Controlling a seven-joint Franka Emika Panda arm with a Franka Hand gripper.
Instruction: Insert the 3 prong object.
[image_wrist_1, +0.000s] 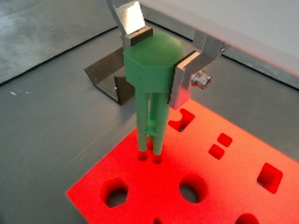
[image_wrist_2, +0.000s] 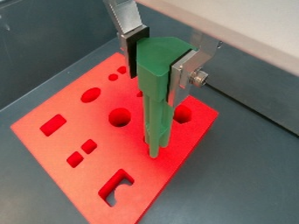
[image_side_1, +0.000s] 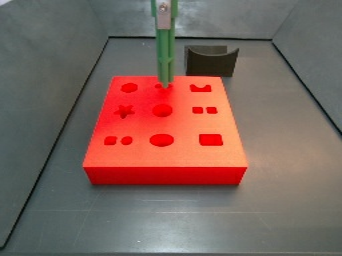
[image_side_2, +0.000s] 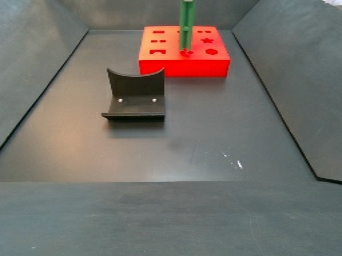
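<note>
- In both wrist views the tool (image_wrist_1: 162, 54) (image_wrist_2: 162, 54) pinches the green piece (image_wrist_1: 155, 74) (image_wrist_2: 159, 83) by its broad top, 1 silver finger (image_wrist_1: 132, 26) on each side with dark pads pressed against it.
- The fingers' upper parts run out of frame, so the rest of the tool is cut off.
- The piece hangs upright; its thin rods reach down towards the red block (image_wrist_1: 222, 171) (image_wrist_2: 82, 114).
- In a wrist view the rod tips (image_wrist_1: 149, 153) hover just above the block's holes near an edge.
- In a side view the piece (image_side_1: 163, 50) stands over the block's (image_side_1: 167, 150) back row of shaped holes; the tool itself is mostly above the frame.
- The grey curved block (image_side_1: 211, 60) stands on the table (image_side_1: 160, 220) just behind the red block, apart from it.
- In a side view that grey block (image_side_2: 135, 96) lies nearer, and the red block (image_side_2: 187, 62) with the piece (image_side_2: 187, 18) is far and small; its holes are hard to make out.
</note>
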